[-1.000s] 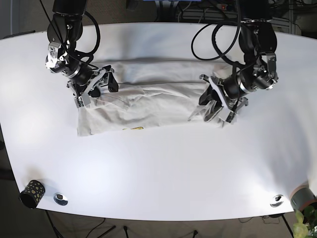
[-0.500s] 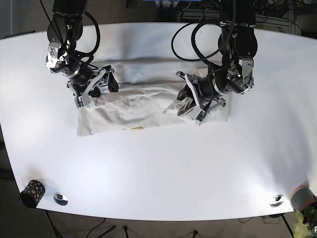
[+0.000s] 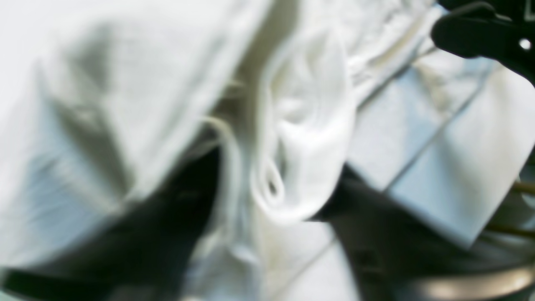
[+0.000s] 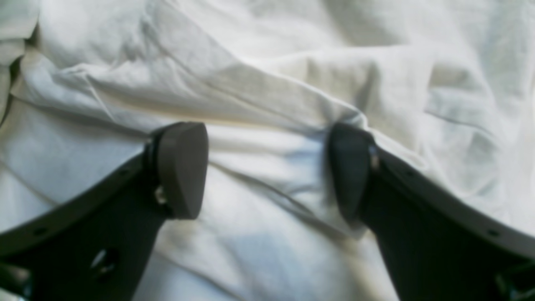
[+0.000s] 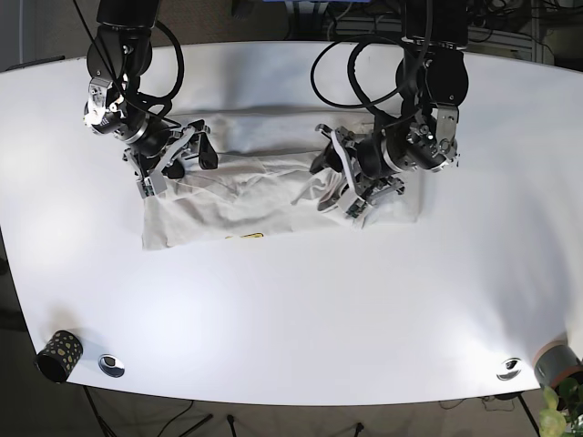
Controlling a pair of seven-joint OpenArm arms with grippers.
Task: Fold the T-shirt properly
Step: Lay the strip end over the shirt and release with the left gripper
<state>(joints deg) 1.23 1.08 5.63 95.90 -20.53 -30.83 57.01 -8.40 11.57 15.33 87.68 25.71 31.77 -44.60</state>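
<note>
My left jaws [image 5: 339, 193] are opening on a bunched end of the T-shirt [image 5: 237, 196], which lies lengthwise across the tabletop [image 5: 291, 309] toward my right jaws [image 4: 267, 167], spread wide over its far end.

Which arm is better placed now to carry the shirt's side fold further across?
The left hand: it is opening on the T-shirt edge, lifted mid-fold. The right hand is open, merely resting on cloth.

a wide white bench [image 5: 301, 309] with rounded corners fills the base view, evenly lit with soft glare near its front edge. dark floor [image 5: 18, 373] shows beyond it. tangled black cables [image 5: 364, 16] and equipment crowd the far side.
</note>
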